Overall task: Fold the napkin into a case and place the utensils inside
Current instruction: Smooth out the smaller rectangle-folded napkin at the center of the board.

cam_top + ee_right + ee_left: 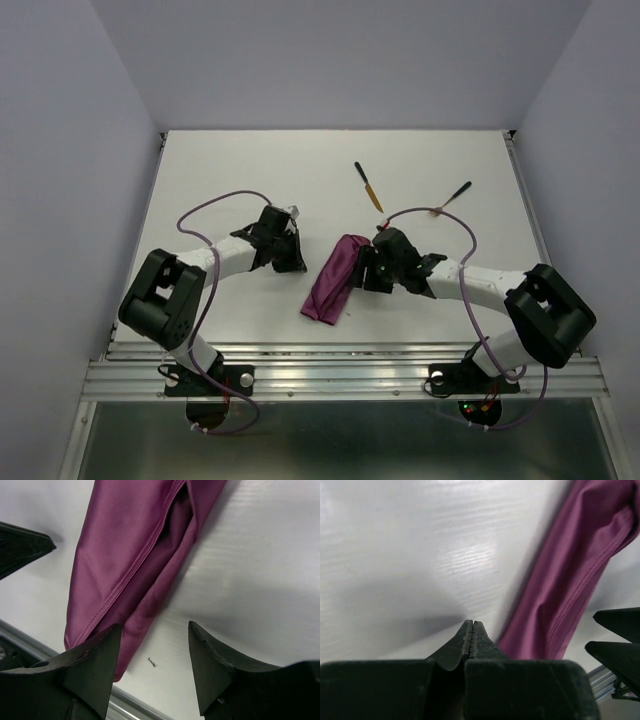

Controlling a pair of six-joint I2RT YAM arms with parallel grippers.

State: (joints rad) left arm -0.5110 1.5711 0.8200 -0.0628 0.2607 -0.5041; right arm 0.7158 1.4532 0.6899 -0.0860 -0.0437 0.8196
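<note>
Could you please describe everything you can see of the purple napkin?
The napkin is a dark magenta-purple cloth, slightly shiny, with stitched hems, folded into a long narrow strip with an open fold along one side. It lies on the white table between the arms, slanting from near-left to far-right. The open right gripper is at its right edge; nothing grips it. The shut left gripper stands apart.

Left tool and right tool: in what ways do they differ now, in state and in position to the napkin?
The left tool is shut, its fingers pressed together; the right tool is open. The left tool points at bare table beside the napkin; the right tool has one finger over the napkin's edge. Both are close to the napkin and hold nothing.
</note>
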